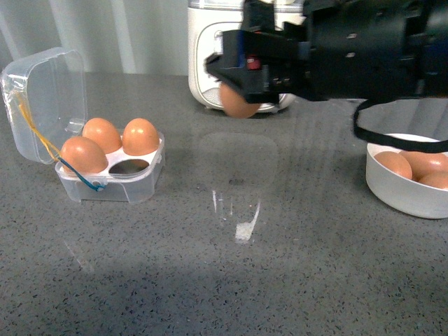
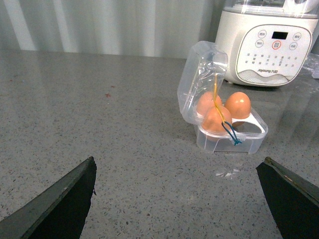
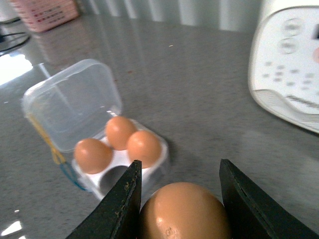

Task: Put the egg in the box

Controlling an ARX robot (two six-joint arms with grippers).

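My right gripper (image 1: 241, 98) is shut on the egg (image 1: 240, 101), held above the counter in front of the white appliance; the egg also shows between the black fingers (image 3: 127, 199) in the right wrist view (image 3: 184, 211). The box (image 1: 112, 164) stands at the left, lid open and tilted back, with three brown eggs in its white tray and one hole (image 1: 129, 166) empty at the front right. It also shows in the right wrist view (image 3: 114, 159) and the left wrist view (image 2: 224, 127). My left gripper (image 2: 179, 199) is open and empty, low over bare counter, apart from the box.
A round white bowl (image 1: 406, 192) with brown eggs sits at the right edge. A white kitchen appliance (image 1: 210, 49) stands at the back behind the held egg. A pink basket (image 3: 45, 12) is far off on the counter.
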